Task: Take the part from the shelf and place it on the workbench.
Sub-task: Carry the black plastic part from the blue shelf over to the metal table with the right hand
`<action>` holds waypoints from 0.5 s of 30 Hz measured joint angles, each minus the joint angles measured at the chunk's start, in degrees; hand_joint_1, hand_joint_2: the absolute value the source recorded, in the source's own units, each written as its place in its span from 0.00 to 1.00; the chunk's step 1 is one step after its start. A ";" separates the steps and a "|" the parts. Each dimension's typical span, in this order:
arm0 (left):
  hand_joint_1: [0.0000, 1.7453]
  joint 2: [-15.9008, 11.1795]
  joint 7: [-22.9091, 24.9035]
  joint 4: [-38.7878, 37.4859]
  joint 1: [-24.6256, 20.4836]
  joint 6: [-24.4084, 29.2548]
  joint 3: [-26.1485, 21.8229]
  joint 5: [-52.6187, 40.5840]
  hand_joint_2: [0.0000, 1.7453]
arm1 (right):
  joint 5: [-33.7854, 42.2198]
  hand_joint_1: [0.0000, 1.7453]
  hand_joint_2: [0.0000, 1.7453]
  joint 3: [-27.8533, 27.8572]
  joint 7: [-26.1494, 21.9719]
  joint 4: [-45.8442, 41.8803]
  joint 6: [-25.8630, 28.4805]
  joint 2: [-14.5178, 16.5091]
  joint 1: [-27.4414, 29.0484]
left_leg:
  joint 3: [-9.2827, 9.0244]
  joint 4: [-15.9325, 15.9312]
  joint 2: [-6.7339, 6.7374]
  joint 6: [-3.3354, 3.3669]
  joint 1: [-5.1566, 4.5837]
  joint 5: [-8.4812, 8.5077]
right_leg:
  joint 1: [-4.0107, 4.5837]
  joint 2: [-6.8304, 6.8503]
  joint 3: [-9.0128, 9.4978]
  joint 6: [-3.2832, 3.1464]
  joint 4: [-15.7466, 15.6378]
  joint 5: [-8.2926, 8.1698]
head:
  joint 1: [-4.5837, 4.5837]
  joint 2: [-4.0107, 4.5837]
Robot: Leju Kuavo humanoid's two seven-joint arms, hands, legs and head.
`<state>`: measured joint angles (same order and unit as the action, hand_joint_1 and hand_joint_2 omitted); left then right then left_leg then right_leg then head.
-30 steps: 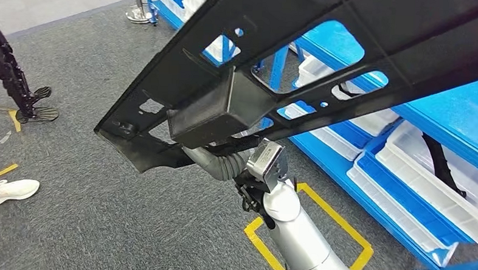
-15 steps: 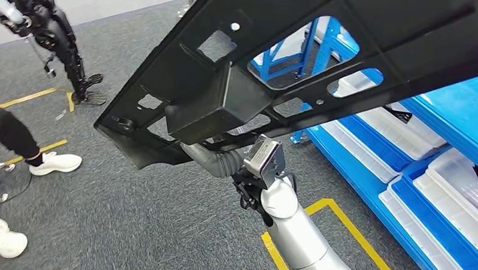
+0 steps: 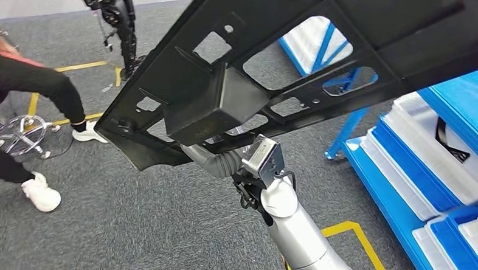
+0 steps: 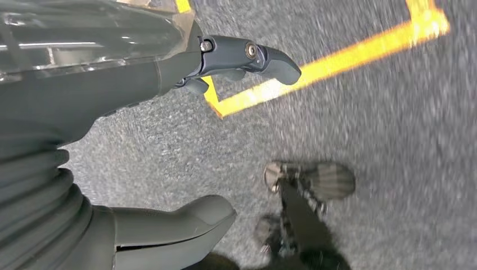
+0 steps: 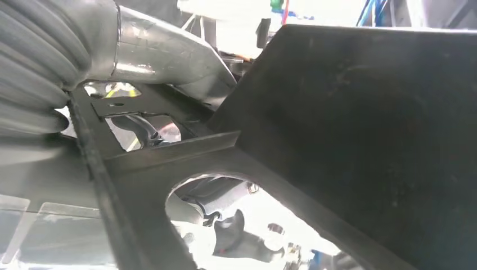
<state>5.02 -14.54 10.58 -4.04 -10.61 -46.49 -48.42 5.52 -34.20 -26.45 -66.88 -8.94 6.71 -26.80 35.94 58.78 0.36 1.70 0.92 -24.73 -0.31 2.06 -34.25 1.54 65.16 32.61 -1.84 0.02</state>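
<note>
**Part aloft over the floor**

Above the grey carpet [image 3: 129, 227] your right hand [image 3: 214, 161] is gripping the long black part [image 3: 276, 69] from beneath, carrying it clear of the blue shelf [image 3: 462, 126]. Your left hand [image 4: 169, 140] is hanging released, fingers spread apart, grasping nothing. You are seeing a person [image 3: 25, 86] standing nearby.

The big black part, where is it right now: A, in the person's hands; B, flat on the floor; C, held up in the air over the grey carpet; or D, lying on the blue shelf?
C: the black part is aloft above the grey carpet, carried by the right hand.
</note>
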 joint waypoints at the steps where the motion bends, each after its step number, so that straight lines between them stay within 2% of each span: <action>1: 0.00 -0.05 -0.10 0.00 -0.05 0.39 0.00 -0.06 1.00 | 0.00 1.00 1.00 -0.02 -0.11 0.05 0.00 -0.17 0.21 | 0.10 0.01 -0.82 0.23 -0.02 0.07 | -0.04 -1.04 -1.95 -0.17 3.99 1.47 | -0.03 0.00; 2: 0.00 -0.10 -0.16 0.00 -0.05 0.75 0.00 -0.09 1.00 | -0.01 1.00 1.00 -0.02 -0.16 0.13 0.00 -0.32 0.53 | 0.17 0.02 -1.73 0.32 -0.05 0.10 | -0.05 -1.52 -3.64 -0.17 7.25 2.40 | -0.05 0.00; 3: 0.00 -0.12 -0.22 0.00 0.00 1.01 0.00 -0.10 1.00 | -0.02 1.00 1.00 -0.03 -0.21 0.20 0.00 -0.43 0.86 | 0.22 0.04 -2.69 0.34 -0.09 0.12 | -0.06 -1.76 -4.61 0.03 8.86 2.57 | -0.05 0.00; 4: 0.00 -0.14 -0.25 0.00 0.07 1.20 0.00 -0.10 1.00 | -0.05 1.00 1.00 -0.04 -0.26 0.25 0.00 -0.47 1.15 | 0.22 0.06 -3.65 0.32 -0.10 0.16 | -0.10 -1.93 -4.50 0.40 8.22 1.84 | -0.05 0.00; 5: 0.00 -0.16 -0.29 0.00 0.12 1.28 0.00 -0.13 1.00 | -0.10 1.00 1.00 -0.07 -0.33 0.27 0.00 -0.47 1.31 | 0.21 0.09 -4.62 0.25 -0.08 0.21 | -0.20 -2.32 -3.24 0.86 5.21 0.30 | -0.06 0.00; 6: 0.00 -0.16 -0.35 0.00 0.15 1.37 0.00 -0.18 1.00 | -0.15 1.00 1.00 -0.10 -0.40 0.26 0.03 -0.46 1.36 | 0.22 0.11 -5.52 0.12 -0.05 0.28 | -0.39 -3.36 -1.40 1.22 1.03 -1.36 | -0.07 0.00; 7: 0.00 -0.19 -0.42 0.00 0.16 1.44 0.00 -0.29 1.00 | -0.22 1.00 1.00 -0.15 -0.48 0.25 0.10 -0.46 1.37 | 0.29 0.19 -6.39 -0.09 -0.09 0.33 | -0.52 -4.26 0.27 1.31 -2.67 -2.75 | -0.05 0.00; 8: 0.00 -0.21 -0.50 0.00 0.18 1.46 0.00 -0.46 1.00 | -0.27 1.00 1.00 -0.19 -0.55 0.24 0.21 -0.49 1.40 | 0.42 0.23 -7.07 -0.37 -0.10 0.43 | -0.54 -4.94 1.51 1.19 -5.23 -3.64 | -0.04 0.00; 9: 0.00 -0.23 -0.58 0.00 0.28 1.46 0.00 -0.63 1.00 | -0.30 1.00 1.00 -0.22 -0.62 0.23 0.35 -0.51 1.47 | 0.57 0.19 -7.63 -0.70 -0.09 0.56 | -0.46 -5.25 2.06 0.84 -6.29 -3.95 | -0.02 0.00; 11: 0.00 -0.31 -0.70 0.00 0.66 1.44 0.01 -0.93 1.00 | -0.33 1.00 1.00 -0.25 -0.79 0.20 0.57 -0.53 1.60 | 0.89 -0.06 -8.48 -1.43 0.04 0.89 | -0.31 -4.18 2.23 0.02 -6.45 -4.29 | 0.02 0.00; 12: 0.00 -0.31 -0.76 -0.02 0.86 1.41 0.02 -1.01 1.00 | -0.32 1.00 1.00 -0.25 -0.93 0.13 0.64 -0.49 1.64 | 1.14 0.19 -7.94 -1.70 0.02 0.66 | -0.41 -3.65 2.25 -0.40 -6.62 -4.49 | 0.05 0.00; 13: 0.00 -0.32 -0.82 -0.03 0.98 1.39 0.03 -1.10 1.00 | -0.31 1.00 1.00 -0.25 -1.08 0.03 0.69 -0.44 1.65 | 1.75 1.35 -6.63 -1.91 -0.07 -0.19 | -0.55 -3.05 2.26 -0.84 -6.80 -4.67 | 0.11 0.00; 15: 0.00 -0.31 -0.94 -0.07 0.97 1.36 0.04 -1.21 1.00 | -0.28 1.00 1.00 -0.23 -1.31 -0.11 0.77 -0.46 1.80 | 4.47 7.40 -2.77 -2.16 -0.23 -3.70 | -0.53 -1.69 2.25 -1.49 -7.00 -4.79 | 0.22 0.00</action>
<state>4.71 -15.49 10.51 -3.07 -9.25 -46.45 -49.64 5.25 -34.42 -27.75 -66.99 -8.17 6.25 -25.00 40.41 66.18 -2.41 -0.46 0.69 -28.43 -0.84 0.37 -31.99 0.05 58.16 27.82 -1.62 0.02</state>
